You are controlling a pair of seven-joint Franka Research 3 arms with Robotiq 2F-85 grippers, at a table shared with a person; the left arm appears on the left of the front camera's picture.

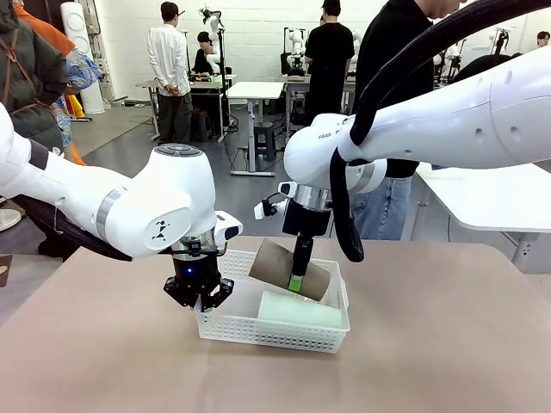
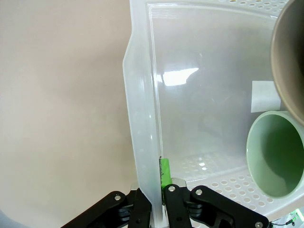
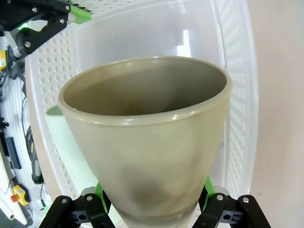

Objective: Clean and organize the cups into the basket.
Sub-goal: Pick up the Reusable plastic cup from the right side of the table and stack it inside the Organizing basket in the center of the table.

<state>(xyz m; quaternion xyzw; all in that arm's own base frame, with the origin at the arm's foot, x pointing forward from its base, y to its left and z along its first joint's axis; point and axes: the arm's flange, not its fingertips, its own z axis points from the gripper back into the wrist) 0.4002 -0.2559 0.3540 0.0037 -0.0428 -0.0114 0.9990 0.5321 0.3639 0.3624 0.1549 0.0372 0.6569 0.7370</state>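
The white lattice basket stands in the middle of the table. My left gripper is shut on its left wall; in the left wrist view the rim runs down between the fingers of the left gripper. A pale mint cup lies on its side in the basket, its mouth facing the left wrist camera. My right gripper is shut on a tan-brown cup, held tilted just above the basket. That cup sits between the right gripper's green pads.
The tan table has free room on all sides of the basket. A person in dark clothes stands at the far side behind my right arm. White tables and other people are farther back.
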